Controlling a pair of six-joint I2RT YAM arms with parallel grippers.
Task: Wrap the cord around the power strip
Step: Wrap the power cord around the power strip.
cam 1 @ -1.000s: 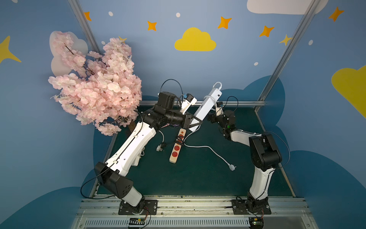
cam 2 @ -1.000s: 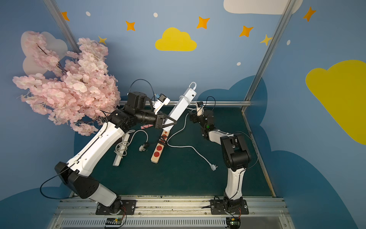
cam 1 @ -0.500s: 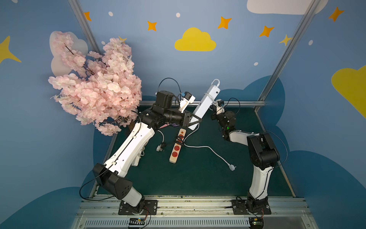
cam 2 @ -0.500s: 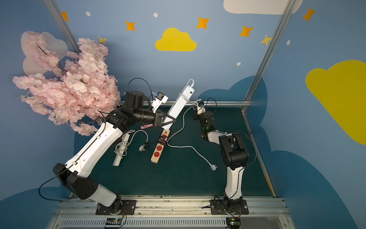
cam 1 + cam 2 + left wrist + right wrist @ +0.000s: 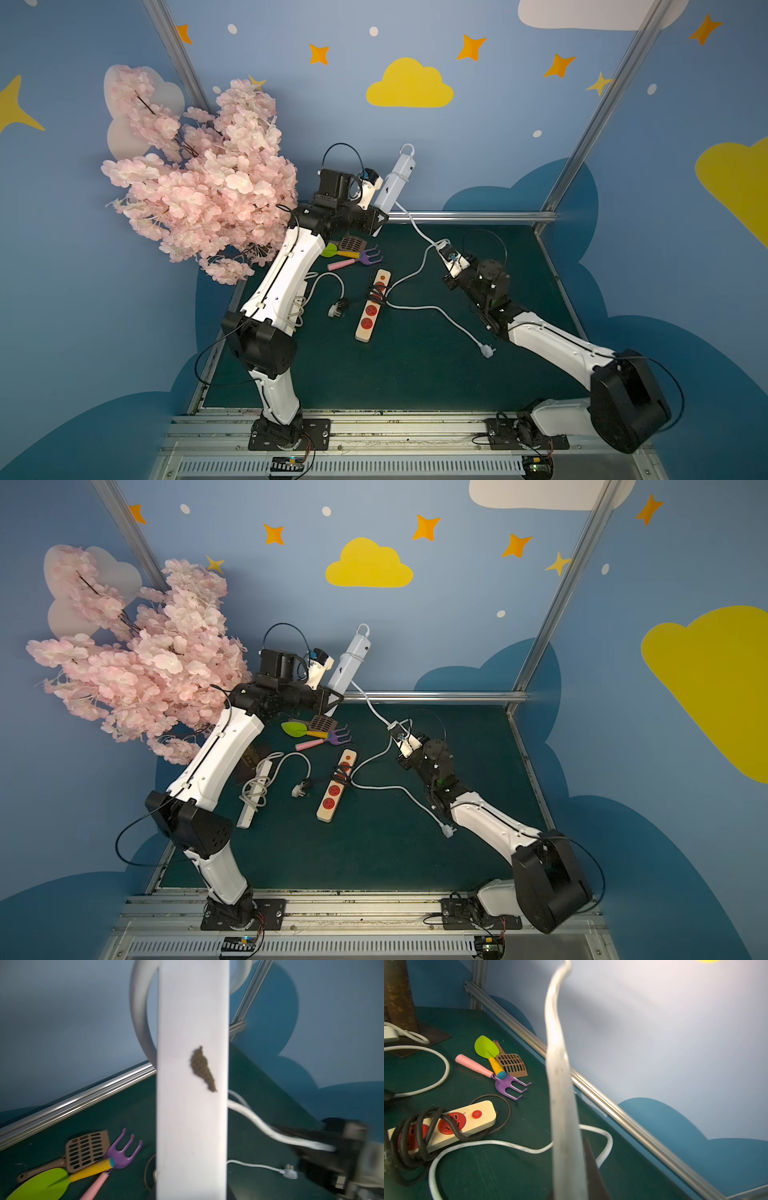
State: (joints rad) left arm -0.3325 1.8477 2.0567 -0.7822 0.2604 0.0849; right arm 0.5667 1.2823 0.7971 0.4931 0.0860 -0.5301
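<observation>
Now the left fingers (image 5: 379, 217) clamp the lower end of the white power strip (image 5: 395, 183), holding it tilted in the air above the back edge of the green surface (image 5: 415, 374). The right fingers (image 5: 443, 246) are pinched on its white cord (image 5: 560, 1084), which sags onto the surface, its plug (image 5: 486, 351) lying beside the right arm.

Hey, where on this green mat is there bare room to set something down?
Widest bare patch: the front of the mat, bordered by the cream power strip, the white plug and the front rail. The back right corner by the side rail looks free too. Crowded: around the toy tools and white cord.
</observation>
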